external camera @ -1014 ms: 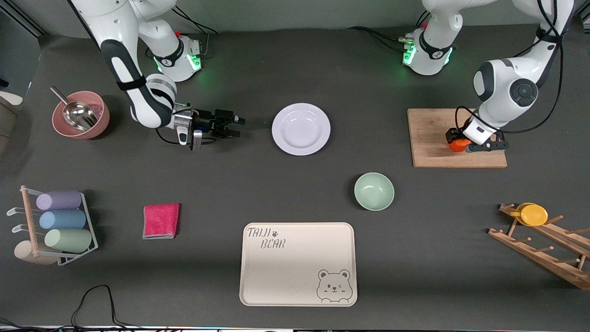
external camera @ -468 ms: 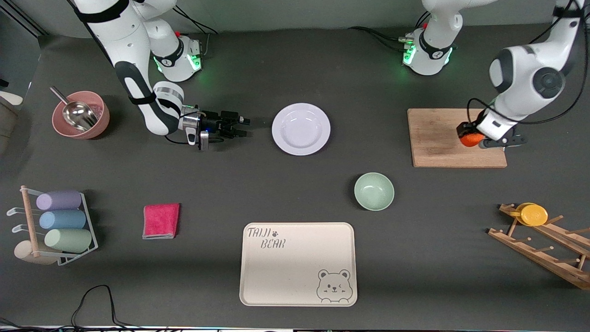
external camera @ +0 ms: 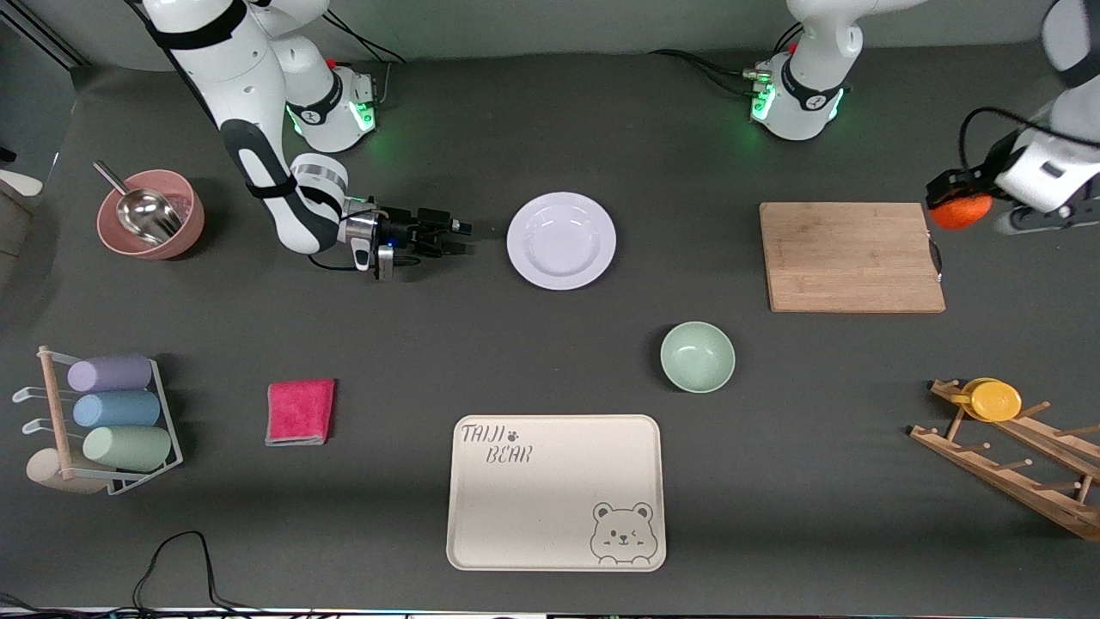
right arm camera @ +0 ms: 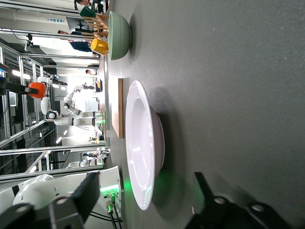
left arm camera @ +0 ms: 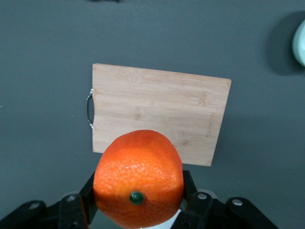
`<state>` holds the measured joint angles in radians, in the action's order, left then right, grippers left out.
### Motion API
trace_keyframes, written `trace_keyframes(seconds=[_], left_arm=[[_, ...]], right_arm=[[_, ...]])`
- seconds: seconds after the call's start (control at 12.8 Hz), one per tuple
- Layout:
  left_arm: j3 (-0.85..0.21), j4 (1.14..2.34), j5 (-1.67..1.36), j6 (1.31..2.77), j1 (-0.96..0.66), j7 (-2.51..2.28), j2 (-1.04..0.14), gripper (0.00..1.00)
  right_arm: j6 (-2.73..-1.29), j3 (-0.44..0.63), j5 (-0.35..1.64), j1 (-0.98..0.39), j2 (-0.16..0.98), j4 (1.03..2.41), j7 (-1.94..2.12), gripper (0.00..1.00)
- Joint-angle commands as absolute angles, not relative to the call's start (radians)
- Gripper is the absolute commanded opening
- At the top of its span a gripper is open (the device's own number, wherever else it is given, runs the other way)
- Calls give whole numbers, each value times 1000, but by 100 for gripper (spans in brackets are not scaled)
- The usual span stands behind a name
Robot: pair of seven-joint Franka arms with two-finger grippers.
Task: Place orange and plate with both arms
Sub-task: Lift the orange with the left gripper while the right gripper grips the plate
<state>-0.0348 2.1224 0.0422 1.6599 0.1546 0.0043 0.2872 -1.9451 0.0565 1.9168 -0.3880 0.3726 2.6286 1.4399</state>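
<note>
Lifted off the cutting board (external camera: pixel 851 256) since a second ago, the one orange (external camera: pixel 960 211) now hangs past its edge, clamped in the left gripper (external camera: pixel 967 205); it is bright, pebbled, green stem-dot showing. One plain white plate (external camera: pixel 561 240) lies flat mid-table, right gripper (external camera: pixel 454 238) beside it, fingers apart.

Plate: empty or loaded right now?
Empty. The plate shows a bare white bowl and rim on the table; the orange is up in the left end effector.
</note>
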Motion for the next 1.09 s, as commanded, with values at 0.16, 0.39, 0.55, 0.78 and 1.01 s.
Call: trace_keyframes(seconds=[0.16, 0.39, 0.55, 0.78, 1.01], left_arm=[[-98, 1970, 11, 1526, 80, -142, 241, 0], [-259, 1954, -95, 1554, 37, -381, 209, 0], [-398, 1892, -143, 1606, 35, -594, 120, 0], [-599, 1781, -137, 1742, 32, -907, -73, 0], [-670, 1813, -112, 1935, -44, -1072, -171, 0]], right_arm=[[-1942, 52, 1945, -388, 397, 2620, 1470, 62], [-1944, 54, 1945, -388, 400, 2622, 1471, 59], [-1944, 54, 1945, -388, 414, 2620, 1479, 58], [-1944, 54, 1945, -387, 433, 2620, 1493, 55], [-1944, 54, 1945, -385, 434, 2620, 1493, 50]])
